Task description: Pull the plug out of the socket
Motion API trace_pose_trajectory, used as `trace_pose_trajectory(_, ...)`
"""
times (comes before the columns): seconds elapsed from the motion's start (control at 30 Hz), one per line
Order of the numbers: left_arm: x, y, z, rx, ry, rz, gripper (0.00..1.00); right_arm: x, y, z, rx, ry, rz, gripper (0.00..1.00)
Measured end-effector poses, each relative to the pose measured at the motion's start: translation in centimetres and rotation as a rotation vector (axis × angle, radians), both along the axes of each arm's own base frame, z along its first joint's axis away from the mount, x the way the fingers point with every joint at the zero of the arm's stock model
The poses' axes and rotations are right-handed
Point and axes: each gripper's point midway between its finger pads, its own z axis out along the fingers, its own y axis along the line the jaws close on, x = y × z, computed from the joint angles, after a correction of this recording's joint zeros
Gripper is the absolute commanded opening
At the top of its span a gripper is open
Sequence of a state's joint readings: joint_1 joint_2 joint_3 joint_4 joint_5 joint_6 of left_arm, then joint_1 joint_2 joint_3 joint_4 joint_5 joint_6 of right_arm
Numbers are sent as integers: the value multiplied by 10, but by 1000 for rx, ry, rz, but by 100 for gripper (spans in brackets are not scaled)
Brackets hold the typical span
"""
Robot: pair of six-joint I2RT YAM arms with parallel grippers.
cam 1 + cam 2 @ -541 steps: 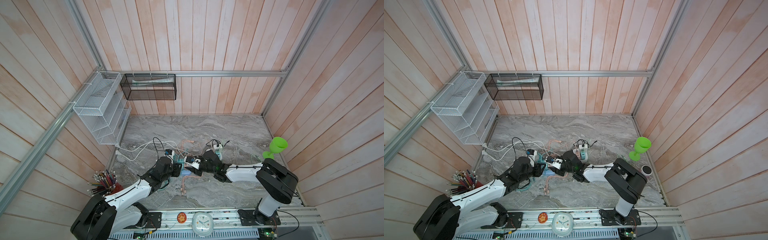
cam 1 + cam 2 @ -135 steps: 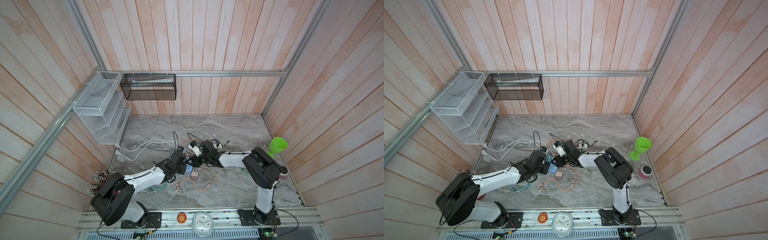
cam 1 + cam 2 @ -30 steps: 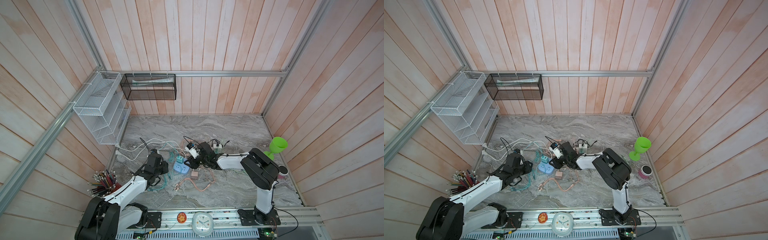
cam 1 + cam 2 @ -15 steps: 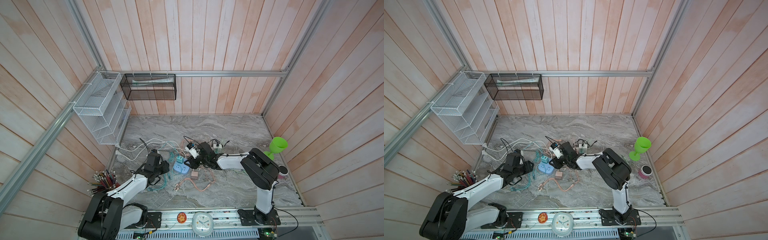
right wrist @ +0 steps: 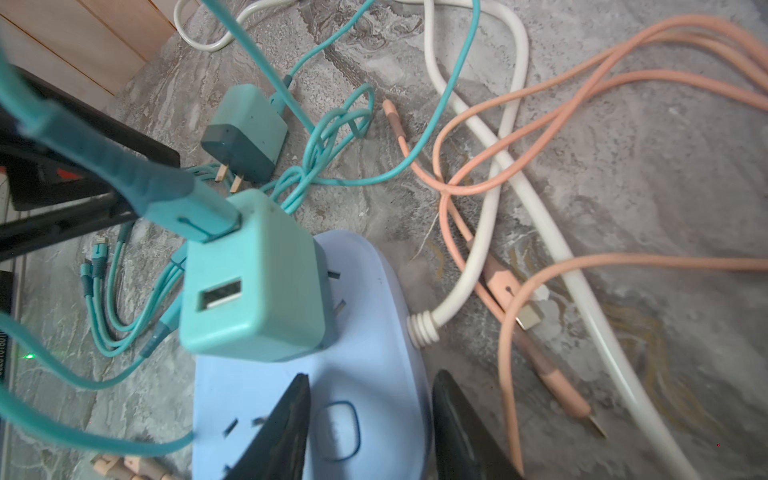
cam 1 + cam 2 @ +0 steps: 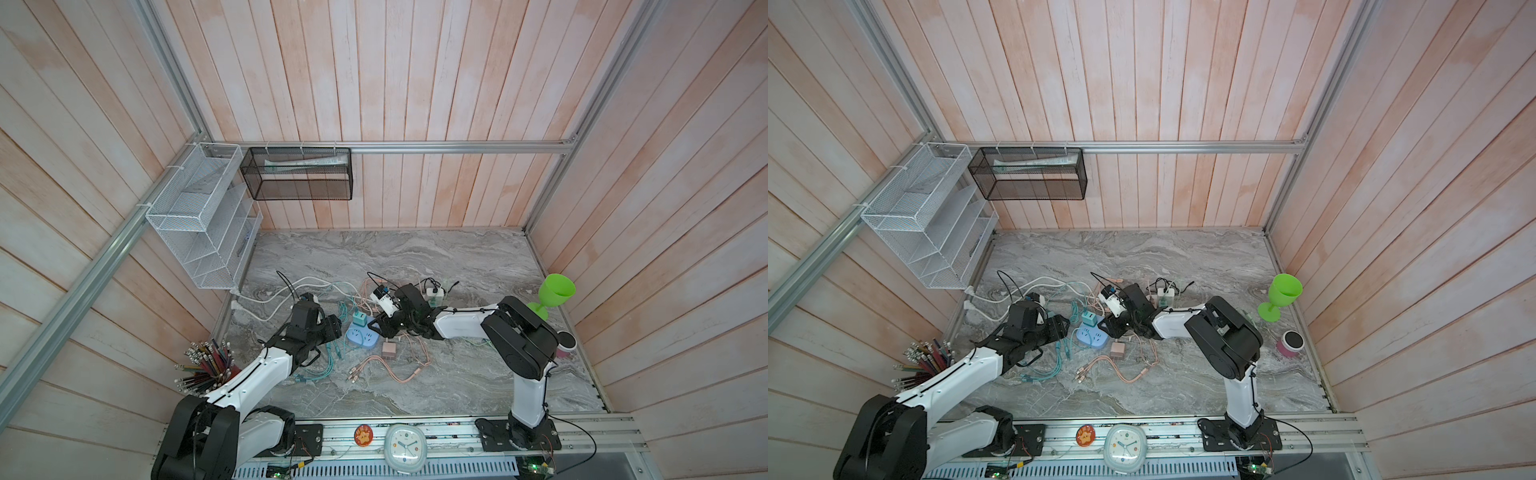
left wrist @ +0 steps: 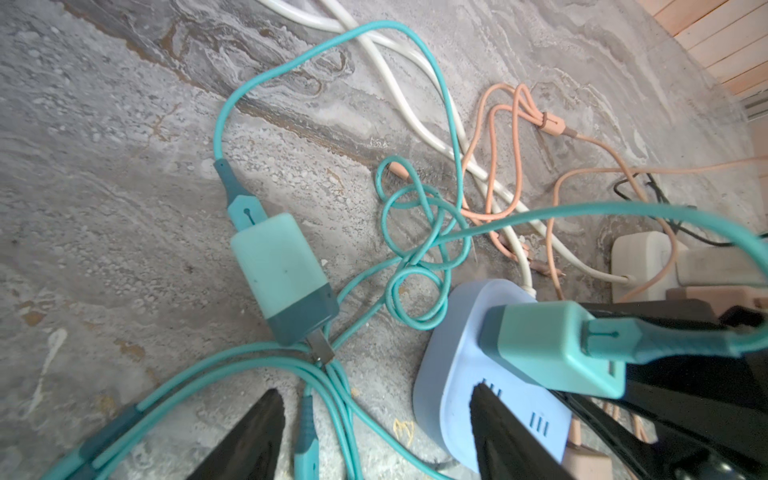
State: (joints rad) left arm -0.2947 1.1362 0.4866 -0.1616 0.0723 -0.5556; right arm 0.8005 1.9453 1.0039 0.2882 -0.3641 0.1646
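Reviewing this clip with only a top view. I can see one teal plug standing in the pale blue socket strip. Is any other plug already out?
Observer: Yes. The left wrist view shows a second teal square charger plug lying loose on the grey marble table, prongs bare.
Operator: Is the left gripper holding it?
Observer: No. The left gripper has its jaws apart, gripping nothing.
Operator: And the right?
Observer: The right gripper is over the pale blue socket strip, jaws parted, its oval button showing between them.
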Motion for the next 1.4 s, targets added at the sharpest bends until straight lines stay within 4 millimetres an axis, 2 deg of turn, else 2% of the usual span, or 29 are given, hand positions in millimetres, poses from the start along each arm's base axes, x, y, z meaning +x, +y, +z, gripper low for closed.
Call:
trace_pose_trajectory(0.17,-2,-8,12,6,-37,-42,75,0,0,0,0,0,0,45)
trace_pose_trajectory(0.37,-6,-39,21,40,-79,-157,79,0,0,0,0,1,0,45)
trace_pose_trajectory(0.57,-1,-56,18,69,-85,-211,79,0,0,0,1,4,-3,45)
trace_pose_trajectory(0.83,10,-85,16,115,-102,-295,73,0,0,0,3,11,-6,45)
trace_pose_trajectory(1.07,16,-88,6,163,-89,-305,66,0,0,0,3,12,-6,45)
trace_pose_trajectory(1.2,19,-86,8,177,-102,-295,63,0,0,0,4,12,-6,45)
trace_pose_trajectory(1.3,20,-87,8,183,-111,-301,55,0,0,-1,4,13,-5,45)
trace_pose_trajectory(1.4,21,-90,9,190,-120,-312,55,0,0,-1,6,15,-2,45)
